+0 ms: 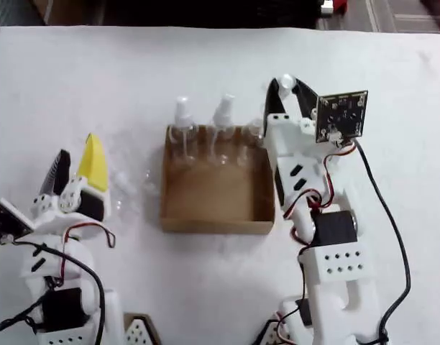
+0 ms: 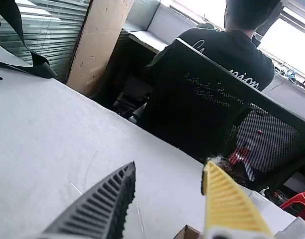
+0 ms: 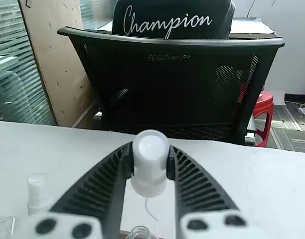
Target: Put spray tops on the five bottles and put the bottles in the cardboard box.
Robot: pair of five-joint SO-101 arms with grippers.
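The right gripper (image 1: pixel 285 88) is pinching a white spray top (image 1: pixel 285 79) between its black fingers, right of centre in the upper half of the high view, just past the far right corner of the cardboard box (image 1: pixel 213 224). In the right wrist view the gripper (image 3: pixel 150 162) is clamping the spray top (image 3: pixel 150 147) at mid-frame, with the open neck of an uncapped bottle (image 3: pixel 140 233) peeking in at the bottom edge beneath it. From above, that uncapped bottle (image 1: pixel 254 133) is standing in the box's far right corner, partly screened by the arm's white body. The wrist camera board (image 1: pixel 342 115) is jutting out to the right. A capped bottle (image 1: pixel 184 136) and a second capped bottle (image 1: pixel 223 133) are standing upright along the box's far wall. The left gripper (image 1: pixel 76 147) is resting at lower left, its black and yellow fingers spread and holding nothing, well apart from the box on the white table (image 1: pixel 205 65). In its own view the left gripper (image 2: pixel 170 169) is gaping toward a black mesh chair (image 2: pixel 207 109) beyond the table.
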